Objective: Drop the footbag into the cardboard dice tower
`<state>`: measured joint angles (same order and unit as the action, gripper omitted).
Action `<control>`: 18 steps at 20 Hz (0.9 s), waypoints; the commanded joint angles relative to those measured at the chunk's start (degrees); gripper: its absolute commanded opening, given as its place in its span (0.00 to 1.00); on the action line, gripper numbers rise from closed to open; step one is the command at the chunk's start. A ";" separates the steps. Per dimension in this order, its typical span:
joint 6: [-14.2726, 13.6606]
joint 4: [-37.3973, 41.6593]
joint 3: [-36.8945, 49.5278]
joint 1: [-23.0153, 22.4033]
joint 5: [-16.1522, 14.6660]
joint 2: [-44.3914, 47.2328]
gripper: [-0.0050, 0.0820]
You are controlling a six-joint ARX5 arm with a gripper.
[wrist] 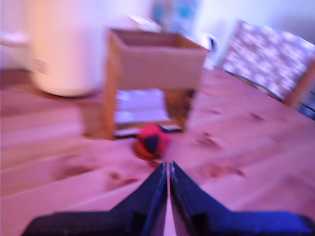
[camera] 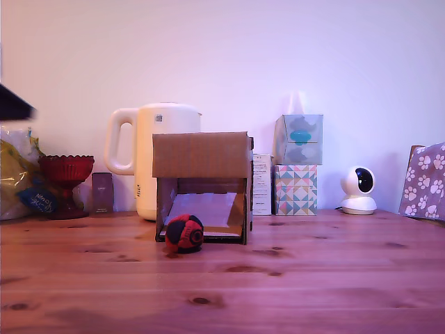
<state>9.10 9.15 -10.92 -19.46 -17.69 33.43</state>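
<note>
Closed almost tip to tip and holding nothing, the gripper (wrist: 169, 169) is seen short of the footbag (camera: 184, 233), a small red-and-navy panelled ball resting on the wooden table (camera: 292, 292) against the cardboard dice tower (camera: 201, 184)'s windowed front.

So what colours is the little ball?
The footbag is red and dark navy, clearest in the exterior view.

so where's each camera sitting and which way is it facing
Exterior view: low at table height, facing the cardboard dice tower head-on, footbag at its foot, white kettle behind; a bit of the tool visible at the left edge.
Wrist view: on the arm, above the table, angled down at the footbag and tower; the tool, tips together, shows.
Both share the footbag, tower and kettle.
</note>
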 commanded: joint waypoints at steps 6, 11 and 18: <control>-0.50 20.59 0.39 -5.68 0.11 18.86 0.03; -0.52 32.81 0.04 -6.49 0.13 30.10 0.03; -0.55 35.74 -7.76 -6.49 0.15 45.11 0.05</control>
<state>8.84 44.27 -18.50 -25.82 -17.52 77.62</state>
